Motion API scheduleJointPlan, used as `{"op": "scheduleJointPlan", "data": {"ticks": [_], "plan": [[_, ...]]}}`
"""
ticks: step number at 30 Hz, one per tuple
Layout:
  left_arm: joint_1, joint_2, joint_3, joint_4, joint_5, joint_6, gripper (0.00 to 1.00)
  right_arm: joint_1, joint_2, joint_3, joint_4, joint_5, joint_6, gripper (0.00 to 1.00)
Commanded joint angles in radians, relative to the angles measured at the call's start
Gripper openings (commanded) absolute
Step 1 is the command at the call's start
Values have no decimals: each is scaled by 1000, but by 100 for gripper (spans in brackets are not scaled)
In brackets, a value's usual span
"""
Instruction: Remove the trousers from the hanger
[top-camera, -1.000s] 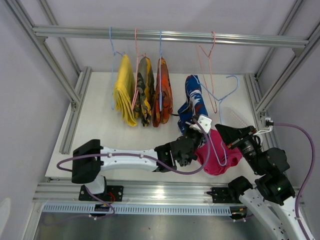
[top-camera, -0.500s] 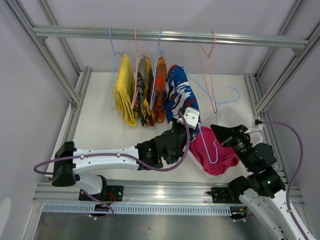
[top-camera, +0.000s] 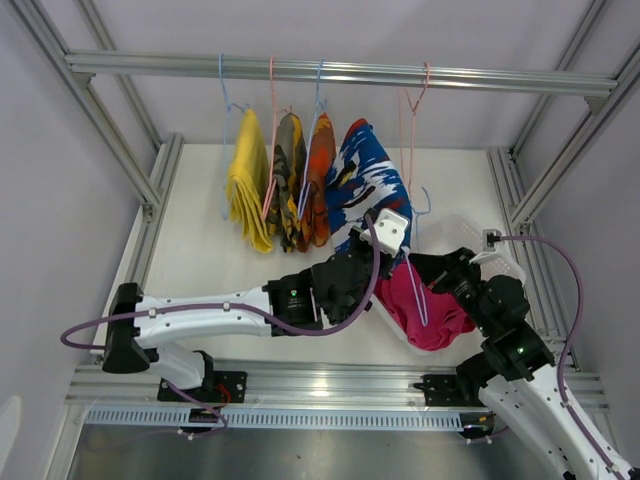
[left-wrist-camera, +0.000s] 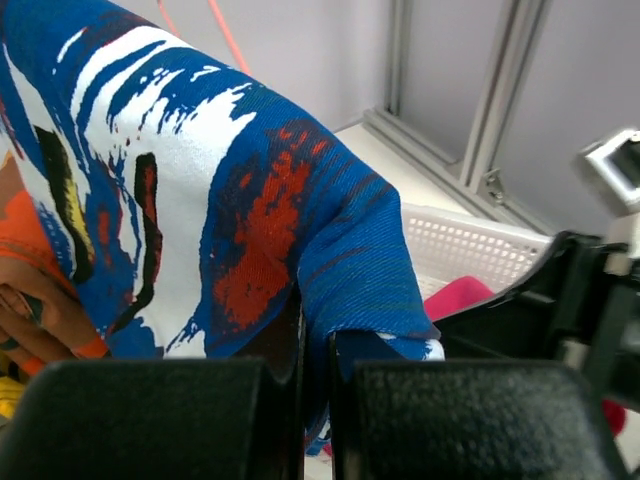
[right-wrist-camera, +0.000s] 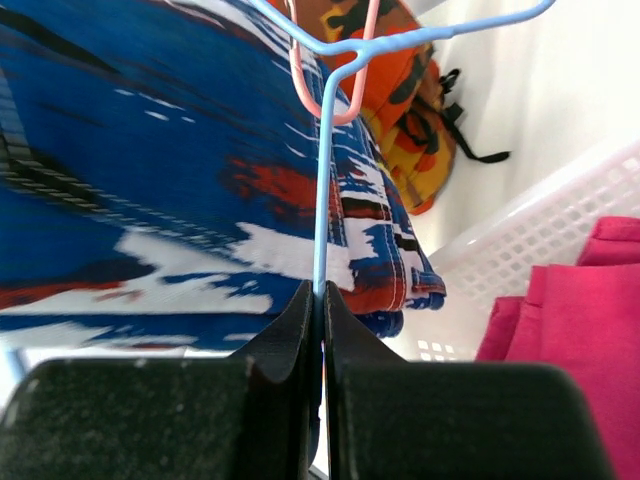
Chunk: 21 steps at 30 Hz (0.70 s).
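The blue-and-white patterned trousers (top-camera: 363, 185) are held up near the rail, beside the orange-red patterned (top-camera: 320, 175), camouflage (top-camera: 290, 180) and plain yellow trousers (top-camera: 247, 180) on their hangers. My left gripper (top-camera: 375, 255) is shut on the blue-and-white trousers (left-wrist-camera: 200, 200). My right gripper (top-camera: 425, 265) is shut on the wire of the light blue hanger (right-wrist-camera: 322, 180), which shows in the top view (top-camera: 412, 265) too. The magenta pink trousers (top-camera: 425, 305) lie in the white basket (top-camera: 455, 232).
An empty pink hanger (top-camera: 410, 130) hangs on the metal rail (top-camera: 340, 70) above the basket. Frame posts stand at both sides of the white table (top-camera: 200, 270). The basket's mesh wall (left-wrist-camera: 470, 245) is just behind the held cloth.
My left gripper has carried the blue-and-white trousers up and left toward the other hanging garments. My right gripper has moved left with the blue hanger, over the pink trousers.
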<state>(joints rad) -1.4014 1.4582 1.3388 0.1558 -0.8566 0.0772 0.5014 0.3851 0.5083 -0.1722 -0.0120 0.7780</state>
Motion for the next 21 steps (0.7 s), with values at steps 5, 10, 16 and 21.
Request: {"op": "scheduleJointPlan", "data": {"ticks": [5,10,16,21], "plan": [[-33,-145,181,188,56,-36,1,11,75,-42,99,-69,-17,0],[-42,-165,191,192,51,-30,1,17,98,-59,106,-56,-17,0],[-50,-186,203,182,51,-13,1,19,113,-91,117,-40,-22,0],[-59,-213,200,179,39,-2,1,17,121,-109,108,-14,-39,0]]}}
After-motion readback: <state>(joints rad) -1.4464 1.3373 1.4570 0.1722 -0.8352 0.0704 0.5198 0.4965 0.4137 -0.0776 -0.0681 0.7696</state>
